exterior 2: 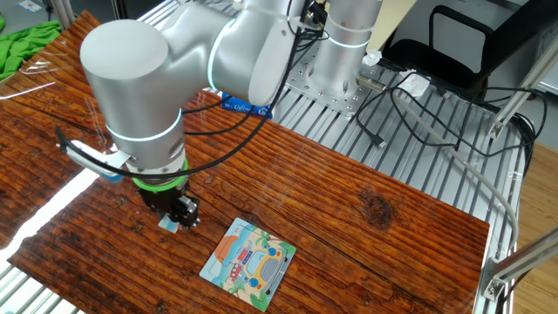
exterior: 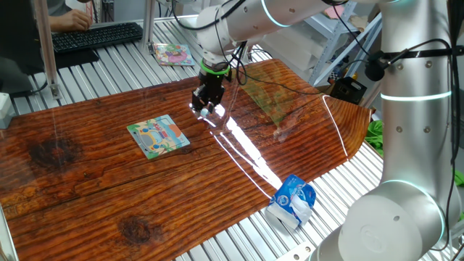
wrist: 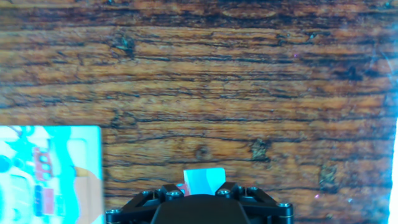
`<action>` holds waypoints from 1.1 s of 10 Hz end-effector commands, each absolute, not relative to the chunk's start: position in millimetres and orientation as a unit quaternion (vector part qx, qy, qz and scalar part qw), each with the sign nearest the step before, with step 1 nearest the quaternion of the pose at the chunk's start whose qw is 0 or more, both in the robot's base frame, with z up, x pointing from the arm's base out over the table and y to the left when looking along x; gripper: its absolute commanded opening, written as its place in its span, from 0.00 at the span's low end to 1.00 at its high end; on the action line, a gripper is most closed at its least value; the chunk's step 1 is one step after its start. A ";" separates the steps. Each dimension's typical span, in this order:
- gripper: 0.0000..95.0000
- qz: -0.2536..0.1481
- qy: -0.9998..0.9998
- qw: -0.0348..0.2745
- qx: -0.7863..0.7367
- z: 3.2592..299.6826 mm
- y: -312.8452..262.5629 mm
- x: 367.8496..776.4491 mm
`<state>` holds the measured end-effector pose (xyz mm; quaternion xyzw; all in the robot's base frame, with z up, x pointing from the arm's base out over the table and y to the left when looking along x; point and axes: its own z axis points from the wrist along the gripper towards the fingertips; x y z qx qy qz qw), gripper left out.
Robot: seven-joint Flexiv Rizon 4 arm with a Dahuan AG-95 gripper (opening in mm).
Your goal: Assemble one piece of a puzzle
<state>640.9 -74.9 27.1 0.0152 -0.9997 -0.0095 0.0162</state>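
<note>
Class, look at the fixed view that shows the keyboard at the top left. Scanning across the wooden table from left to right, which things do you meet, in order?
The puzzle → the gripper holding the piece → the blue-and-white packet at the table's right edge.

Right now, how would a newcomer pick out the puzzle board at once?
Start on the wooden tabletop and find the gripper. The puzzle lies flat beside it: a small green-bordered square with a cartoon picture, unlike the crumpled blue-and-white packet at the table's edge.
</note>
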 end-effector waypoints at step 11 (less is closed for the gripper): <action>0.00 -0.018 -0.996 0.041 -0.075 56.1 -18.5 623.4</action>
